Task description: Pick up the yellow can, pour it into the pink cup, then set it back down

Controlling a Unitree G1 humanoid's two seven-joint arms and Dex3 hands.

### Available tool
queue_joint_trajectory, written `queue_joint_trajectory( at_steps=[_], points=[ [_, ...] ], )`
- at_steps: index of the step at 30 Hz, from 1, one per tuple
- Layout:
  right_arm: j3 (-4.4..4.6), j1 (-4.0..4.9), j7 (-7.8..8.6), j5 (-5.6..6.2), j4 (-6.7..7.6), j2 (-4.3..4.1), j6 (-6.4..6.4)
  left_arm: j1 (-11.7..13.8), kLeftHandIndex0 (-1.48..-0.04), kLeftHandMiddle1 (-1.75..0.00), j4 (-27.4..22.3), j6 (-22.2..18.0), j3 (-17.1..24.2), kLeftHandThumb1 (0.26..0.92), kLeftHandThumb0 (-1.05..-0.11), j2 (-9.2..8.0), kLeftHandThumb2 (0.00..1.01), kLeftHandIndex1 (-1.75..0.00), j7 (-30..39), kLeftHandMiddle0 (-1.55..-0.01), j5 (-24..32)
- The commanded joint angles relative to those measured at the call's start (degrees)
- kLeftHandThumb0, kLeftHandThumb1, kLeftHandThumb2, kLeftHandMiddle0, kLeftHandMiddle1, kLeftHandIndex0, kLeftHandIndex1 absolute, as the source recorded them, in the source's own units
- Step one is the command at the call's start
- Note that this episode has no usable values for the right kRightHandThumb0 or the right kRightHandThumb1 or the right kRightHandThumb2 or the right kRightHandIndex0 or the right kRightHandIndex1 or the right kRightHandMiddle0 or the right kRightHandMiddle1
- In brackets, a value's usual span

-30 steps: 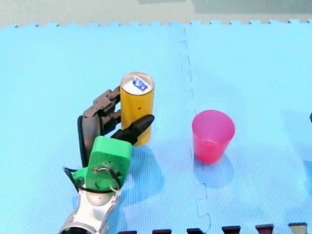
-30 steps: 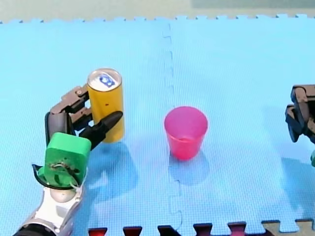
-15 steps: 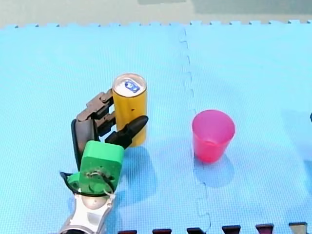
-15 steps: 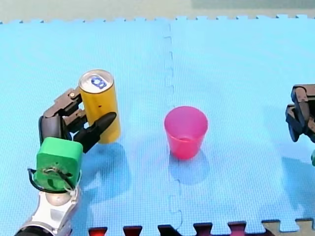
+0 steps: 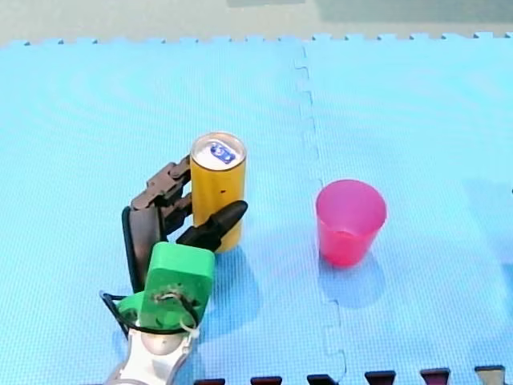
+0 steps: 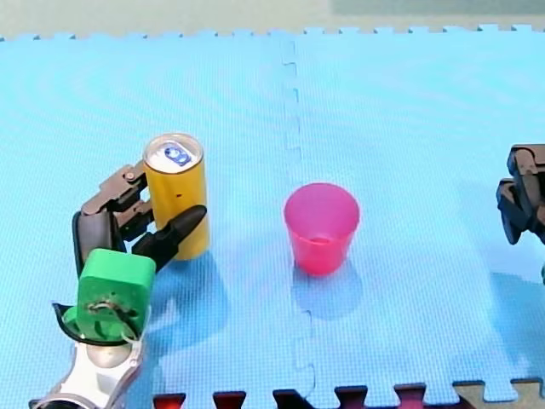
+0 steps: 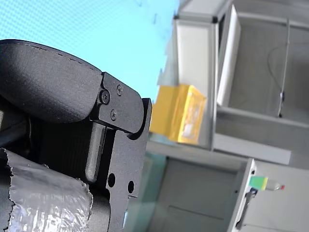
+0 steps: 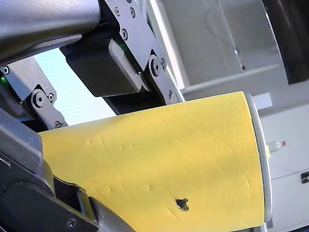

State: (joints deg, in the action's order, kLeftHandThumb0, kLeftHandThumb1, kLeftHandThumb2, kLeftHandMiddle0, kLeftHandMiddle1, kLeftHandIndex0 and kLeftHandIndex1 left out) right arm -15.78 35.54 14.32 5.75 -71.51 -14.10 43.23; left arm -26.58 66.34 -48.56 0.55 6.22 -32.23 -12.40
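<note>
both head views look down on the same blue mat [image 5: 401, 120]; the second wrist view crowds the yellow can [image 8: 169, 159]

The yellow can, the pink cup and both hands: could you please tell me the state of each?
yellow can: upright, gripped by fingers of the left hand.
pink cup: upright on the blue mat, mouth up, untouched.
left hand: shut on the yellow can.
right hand: at the mat's right edge, holding nothing.

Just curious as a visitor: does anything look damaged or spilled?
The yellow can, in the left hand, has a dark nick on its side. Pink cup upright, nothing spilled. The right hand is at far right.
</note>
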Motion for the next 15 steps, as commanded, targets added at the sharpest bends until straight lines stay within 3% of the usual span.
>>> queue_joint_trajectory(
  at_steps=[1,15],
  points=[
    [-0.21,0.16,0.06,0.23,0.02,-0.36,-0.24,-0.45,-1.20,0.00,0.32,-0.21,0.17,0.809,-0.363,0.21,0.00,0.00,-0.04,-1.34,0.29],
    [-0.82,0.21,1.20,1.07,0.28,-0.51,-0.42,-0.78,-1.19,0.00,2.03,-0.08,0.88,0.817,-0.353,2.01,0.00,0.00,2.11,-1.34,1.95]
  ],
)
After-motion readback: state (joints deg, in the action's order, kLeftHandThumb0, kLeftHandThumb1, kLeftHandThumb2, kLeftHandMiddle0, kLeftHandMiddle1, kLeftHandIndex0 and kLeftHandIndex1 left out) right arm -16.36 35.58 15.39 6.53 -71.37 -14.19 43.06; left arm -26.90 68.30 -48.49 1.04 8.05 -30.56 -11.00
